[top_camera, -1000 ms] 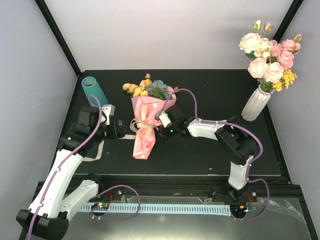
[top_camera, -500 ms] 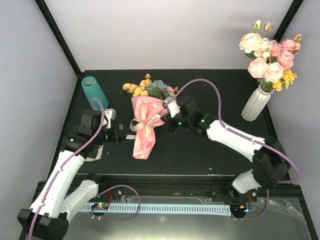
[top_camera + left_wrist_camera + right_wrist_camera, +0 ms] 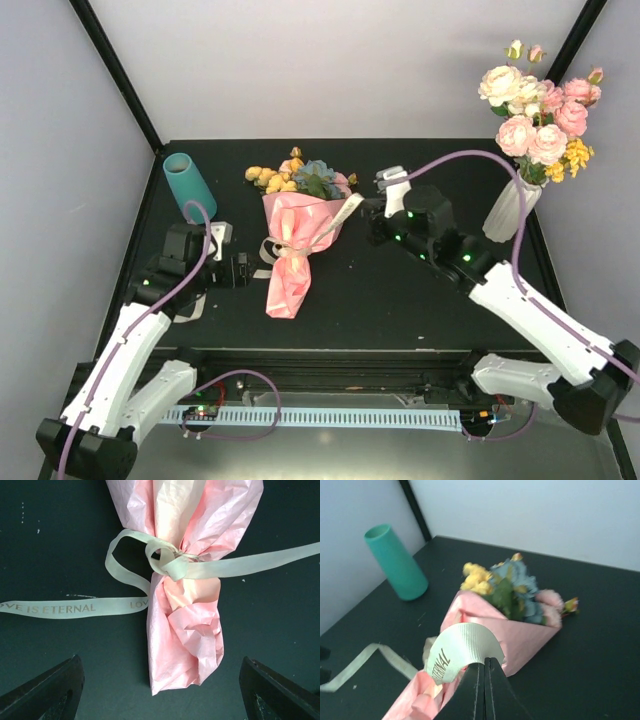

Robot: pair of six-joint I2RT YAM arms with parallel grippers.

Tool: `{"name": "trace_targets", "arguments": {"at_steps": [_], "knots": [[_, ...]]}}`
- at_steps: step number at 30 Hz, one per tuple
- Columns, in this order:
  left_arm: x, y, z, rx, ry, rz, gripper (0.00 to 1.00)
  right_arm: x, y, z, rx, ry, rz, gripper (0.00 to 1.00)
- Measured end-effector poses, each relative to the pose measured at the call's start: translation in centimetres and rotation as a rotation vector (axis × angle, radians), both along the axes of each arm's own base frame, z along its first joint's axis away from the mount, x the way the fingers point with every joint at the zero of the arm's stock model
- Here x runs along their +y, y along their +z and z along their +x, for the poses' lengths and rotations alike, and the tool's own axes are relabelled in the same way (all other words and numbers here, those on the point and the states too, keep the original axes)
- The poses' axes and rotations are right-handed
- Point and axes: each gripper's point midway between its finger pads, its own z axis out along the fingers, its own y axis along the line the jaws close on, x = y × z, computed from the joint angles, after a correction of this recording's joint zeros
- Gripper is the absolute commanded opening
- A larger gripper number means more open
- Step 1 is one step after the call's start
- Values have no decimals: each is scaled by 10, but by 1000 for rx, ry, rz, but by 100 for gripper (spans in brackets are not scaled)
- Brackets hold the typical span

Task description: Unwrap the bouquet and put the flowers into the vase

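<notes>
A matte black table point(image 3: 420, 310) is enclosed by a plain white back wall point(image 3: 330, 60) and pale grey side panels, at the left point(image 3: 50, 200) and the right point(image 3: 610, 200). Black frame posts point(image 3: 115, 75) are set slanting in the rear corners. Soft, even light is cast throughout. A white slotted cable duct point(image 3: 340, 415) is fixed along the near edge, beside a grey metal surface point(image 3: 330, 455)

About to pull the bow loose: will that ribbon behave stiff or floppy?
Probably floppy: the ribbon lies in loose curls on the table and arches limply from the shut right hand. Likely light, so it should follow a pull easily. Its knot cinches the crinkled paper, so the bouquet may drag along.
</notes>
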Motion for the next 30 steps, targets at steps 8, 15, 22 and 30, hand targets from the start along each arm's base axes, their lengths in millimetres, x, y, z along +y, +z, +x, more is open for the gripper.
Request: {"name": "trace_targets", "arguments": {"at_steps": [8,15,22,30], "knots": [[-1,-5,3,-3,-9,7,87,-73,43,-9,-86,-281,14,2],[-2,-9,8,-7,-15,12,87,-125,48,-20,-83,-493,-16,2],[-5,-18,11,6,-22,5,87,-163,51,-30,-87,-643,-42,3],[-9,-30,18,49,-30,10,86,-196,29,-44,-30,-796,-90,80]]}}
